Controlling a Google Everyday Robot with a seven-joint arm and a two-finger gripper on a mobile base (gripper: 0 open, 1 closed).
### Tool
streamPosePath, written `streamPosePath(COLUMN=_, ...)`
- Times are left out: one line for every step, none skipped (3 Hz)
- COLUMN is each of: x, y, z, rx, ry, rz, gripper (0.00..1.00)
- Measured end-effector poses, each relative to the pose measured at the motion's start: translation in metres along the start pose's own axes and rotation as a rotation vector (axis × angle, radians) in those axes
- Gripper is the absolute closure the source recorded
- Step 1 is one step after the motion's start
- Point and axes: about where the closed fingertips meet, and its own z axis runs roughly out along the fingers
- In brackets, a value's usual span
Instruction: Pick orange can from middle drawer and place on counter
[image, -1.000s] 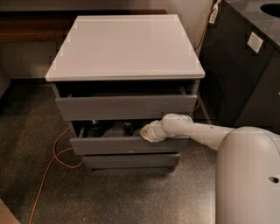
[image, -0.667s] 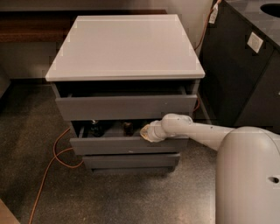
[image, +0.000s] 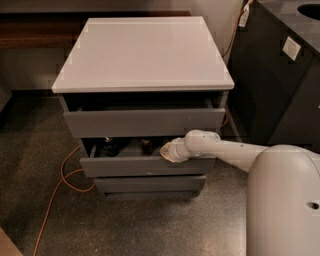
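Observation:
The middle drawer (image: 145, 166) of the grey cabinet is pulled out. Inside it a small brownish-orange can (image: 146, 146) stands upright near the middle, and a dark can (image: 109, 148) stands to its left. My gripper (image: 166, 151) reaches in from the right over the drawer's front edge, and its tip is just right of the orange can. I cannot tell whether it touches the can. The white-grey counter (image: 145, 50) on top of the cabinet is bare.
The top drawer (image: 145, 121) is slightly open above my arm. The bottom drawer (image: 150, 184) is shut. A dark cabinet (image: 280, 75) stands close on the right. An orange cable (image: 55, 195) runs across the floor at the left. My white body (image: 282, 200) fills the lower right.

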Motion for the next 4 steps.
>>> streamPosePath(x=0.0, y=0.0, z=0.0, rx=0.0, ry=0.0, rz=0.0, gripper=1.0)
streamPosePath(x=0.0, y=0.0, z=0.0, rx=0.0, ry=0.0, rz=0.0, gripper=0.87)
streamPosePath(x=0.0, y=0.0, z=-0.0001, rx=0.0, ry=0.0, rz=0.0, gripper=0.63)
streamPosePath(x=0.0, y=0.0, z=-0.0001, rx=0.0, ry=0.0, rz=0.0, gripper=0.41)
